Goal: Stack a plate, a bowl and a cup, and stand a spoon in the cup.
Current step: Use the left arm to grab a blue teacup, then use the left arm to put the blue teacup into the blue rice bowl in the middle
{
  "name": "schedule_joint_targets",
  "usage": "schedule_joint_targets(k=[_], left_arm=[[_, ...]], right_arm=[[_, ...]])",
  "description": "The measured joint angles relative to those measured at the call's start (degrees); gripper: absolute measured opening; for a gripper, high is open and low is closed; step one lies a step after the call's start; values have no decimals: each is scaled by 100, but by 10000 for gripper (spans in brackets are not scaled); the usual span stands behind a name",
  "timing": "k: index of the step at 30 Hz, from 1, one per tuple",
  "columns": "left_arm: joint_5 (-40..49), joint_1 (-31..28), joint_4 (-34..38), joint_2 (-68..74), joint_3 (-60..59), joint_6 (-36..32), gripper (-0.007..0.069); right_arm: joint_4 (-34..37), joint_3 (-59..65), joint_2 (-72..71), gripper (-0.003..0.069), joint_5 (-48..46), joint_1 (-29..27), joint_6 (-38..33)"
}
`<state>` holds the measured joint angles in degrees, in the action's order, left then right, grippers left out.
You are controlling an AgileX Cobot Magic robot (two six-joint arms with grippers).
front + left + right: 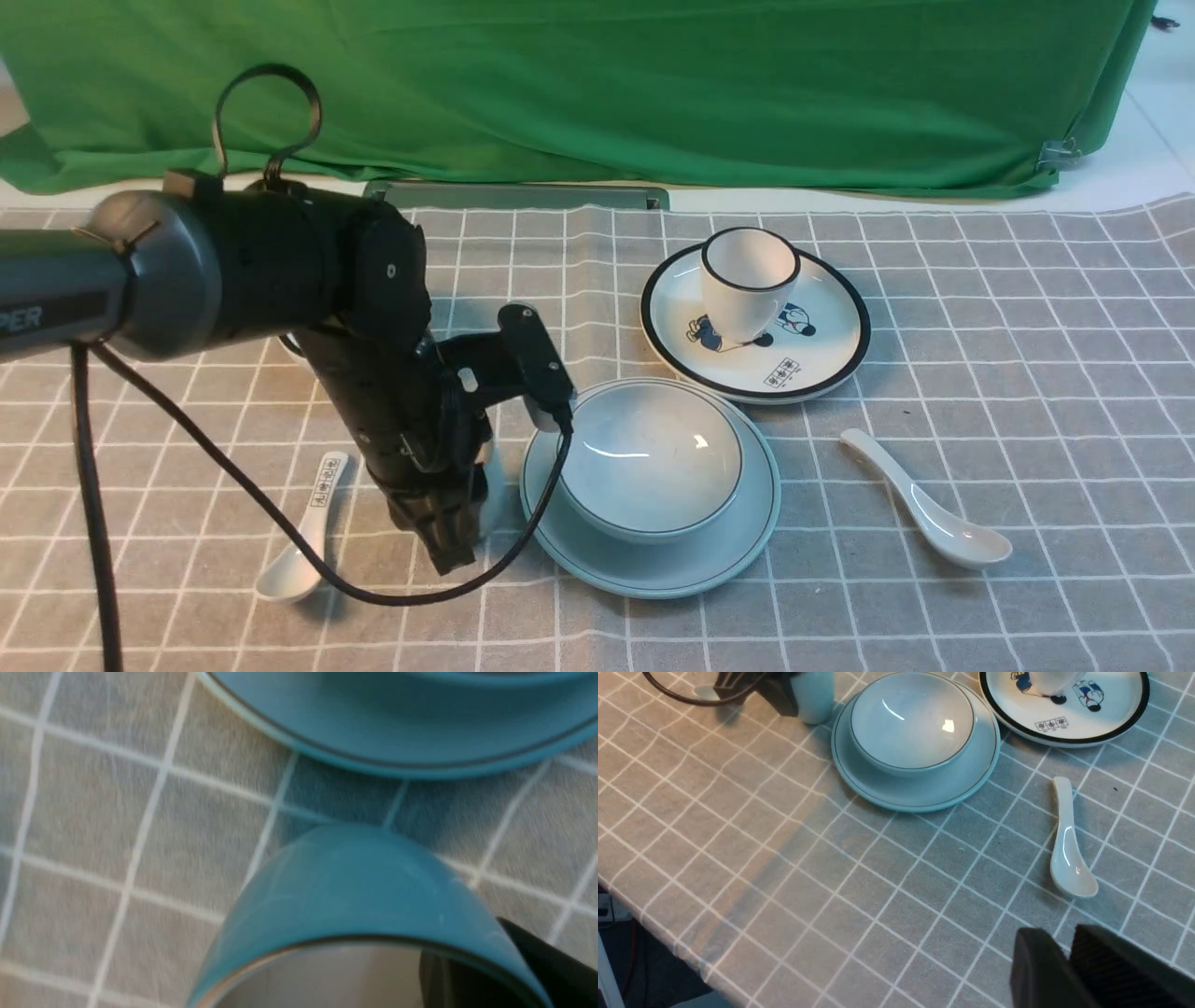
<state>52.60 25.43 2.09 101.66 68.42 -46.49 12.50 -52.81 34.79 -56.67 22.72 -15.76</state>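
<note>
The pale blue bowl (pixel 644 457) sits inside the pale blue plate (pixel 653 569) at the table's middle. The cup (pixel 355 882) stands just left of the plate, mostly hidden behind my left arm in the front view. It shows clearly in the right wrist view, cup (pixel 813 697). My left gripper (pixel 509 970) is shut on the cup's wall, one finger inside the rim and one outside. The plain white spoon (pixel 924 504) lies on the cloth right of the plate. My right gripper (pixel 1059 938) hovers near that spoon (pixel 1066 849), jaws slightly apart and holding nothing.
A black-rimmed cartoon plate (pixel 822 355) with a black-rimmed cup (pixel 747 280) on it lies behind the stack. A spoon with printed characters (pixel 313 523) lies left of my left arm. A green cloth hangs at the back. The table's near edge (pixel 654 933) shows in the right wrist view.
</note>
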Motion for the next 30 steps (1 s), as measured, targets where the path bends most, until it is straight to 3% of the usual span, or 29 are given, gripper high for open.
schedule_joint_targets(k=[3,8,15,30], left_arm=[[479,18,-91,-345,250,400,27],[662,383,378,-755,1159,628,27],[915,1273,114,246,2026,812,27],[675,1358,-209,1533,2555,877,36]], right_arm=[[0,0,0,143,-11,0,0],[6,0,0,143,72,0,0],[11,0,0,143,-93,0,0],[45,0,0,143,-418,0,24]])
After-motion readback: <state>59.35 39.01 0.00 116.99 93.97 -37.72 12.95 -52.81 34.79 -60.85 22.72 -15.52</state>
